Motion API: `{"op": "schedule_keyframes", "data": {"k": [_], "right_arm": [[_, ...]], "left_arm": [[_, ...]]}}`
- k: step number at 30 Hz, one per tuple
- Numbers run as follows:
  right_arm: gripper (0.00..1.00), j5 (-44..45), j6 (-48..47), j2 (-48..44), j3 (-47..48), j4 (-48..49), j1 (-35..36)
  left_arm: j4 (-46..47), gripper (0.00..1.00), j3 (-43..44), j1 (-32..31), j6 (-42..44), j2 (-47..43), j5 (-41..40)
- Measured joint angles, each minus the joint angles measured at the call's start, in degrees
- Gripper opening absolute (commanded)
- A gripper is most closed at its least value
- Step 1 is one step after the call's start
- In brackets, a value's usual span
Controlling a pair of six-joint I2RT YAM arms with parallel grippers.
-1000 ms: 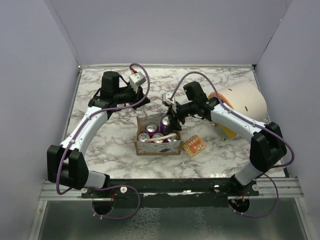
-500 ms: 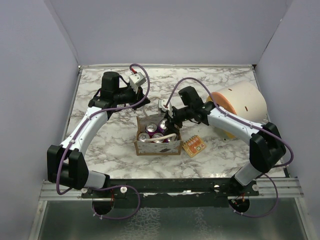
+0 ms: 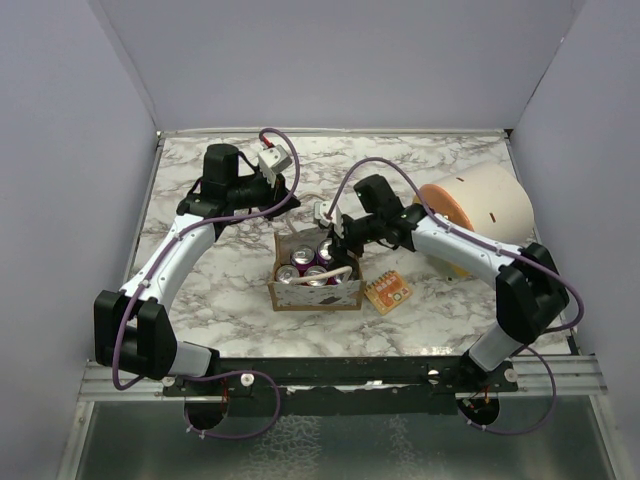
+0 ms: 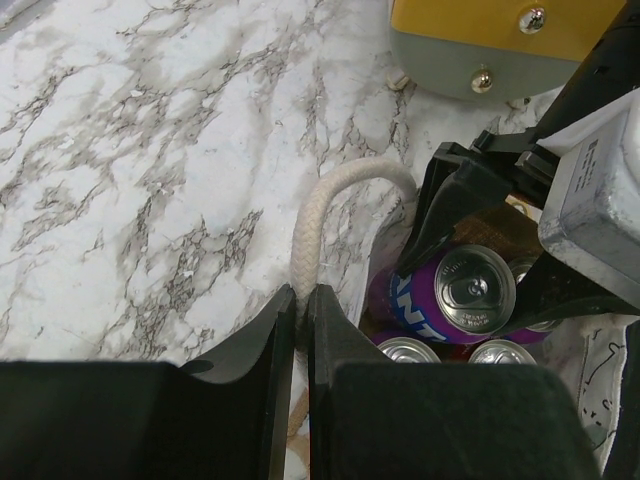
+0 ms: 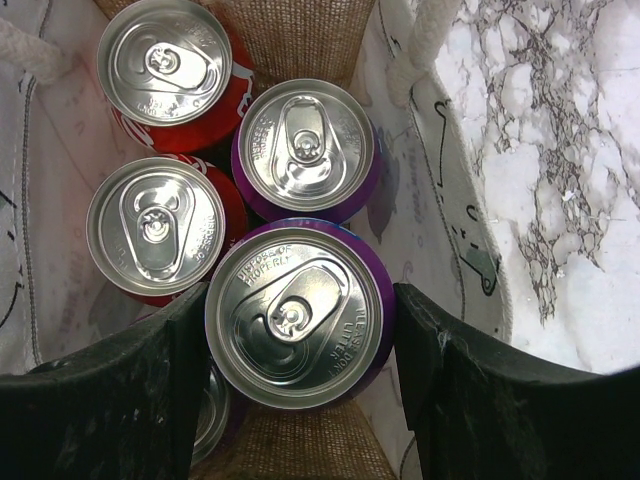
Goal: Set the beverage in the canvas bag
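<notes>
The canvas bag [image 3: 300,294] stands mid-table, tan with white rope handles, and holds several cans. My left gripper [image 4: 301,300] is shut on the bag's far rope handle [image 4: 325,195], at the bag's back edge in the top view [image 3: 287,212]. My right gripper [image 5: 298,305] is shut on the beverage [image 5: 298,318], an upright purple can, inside the bag's mouth beside a second purple can [image 5: 308,145] and two red cans [image 5: 155,225]. In the left wrist view the held beverage [image 4: 455,295] shows between the right fingers [image 4: 445,205].
An orange snack packet [image 3: 388,292] lies just right of the bag. A large tan and orange drum [image 3: 480,205] lies on its side at the right, behind my right arm. Grey walls close off the table's left, back and right.
My right arm has moved down only a little, still holding the purple can in the bag's opening. The left gripper has kept still on the handle.
</notes>
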Motion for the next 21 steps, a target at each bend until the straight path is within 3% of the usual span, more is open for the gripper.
{"op": "schedule_keyframes", "data": {"k": [21], "right_arm": [[0.43,2.82,0.63,2.86,0.83,0.74,0.5]], "left_arm": [[0.37,0.0,-0.55,0.0,0.57,-0.31,0.02]]}}
